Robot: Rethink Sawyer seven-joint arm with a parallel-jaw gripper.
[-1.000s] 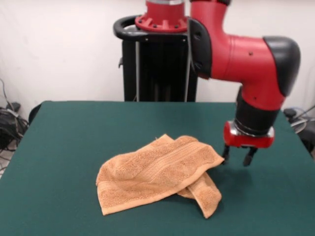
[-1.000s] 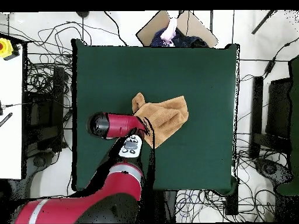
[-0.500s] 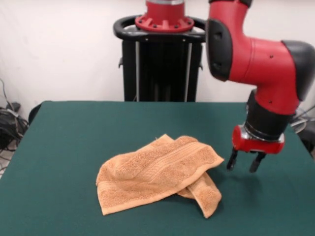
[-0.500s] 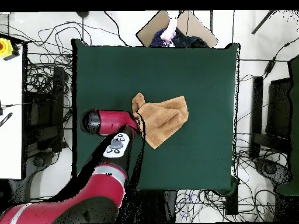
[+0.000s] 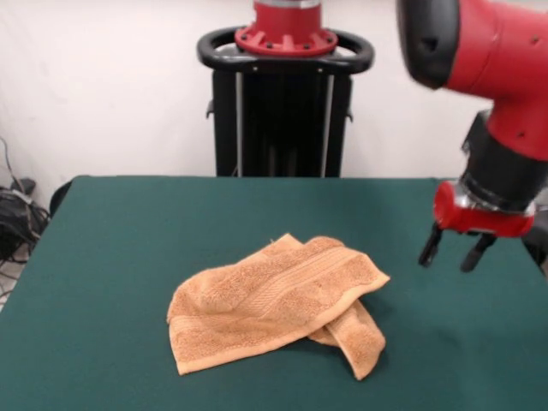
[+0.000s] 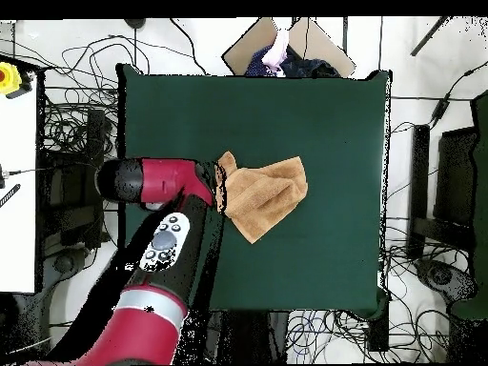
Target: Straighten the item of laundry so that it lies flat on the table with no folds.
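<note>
Front view: my tool [image 5: 452, 253], fingers spread and empty, hangs above the worktop [image 5: 111, 248]; towel [image 5: 278, 300] lies at its 8 o'clock, long axis 8-to-2, still folded.

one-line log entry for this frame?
gripper: open, empty, raised beside towel | towel: folded over itself, not flat | table: towel near centre

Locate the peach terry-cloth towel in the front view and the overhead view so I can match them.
Front view: the peach terry-cloth towel lies folded at lower centre, left of the gripper.
Overhead view: the towel sits near the centre of the dark green table, right of the red arm.
Shared landmark: the open gripper, clear of the towel's edge.
</note>
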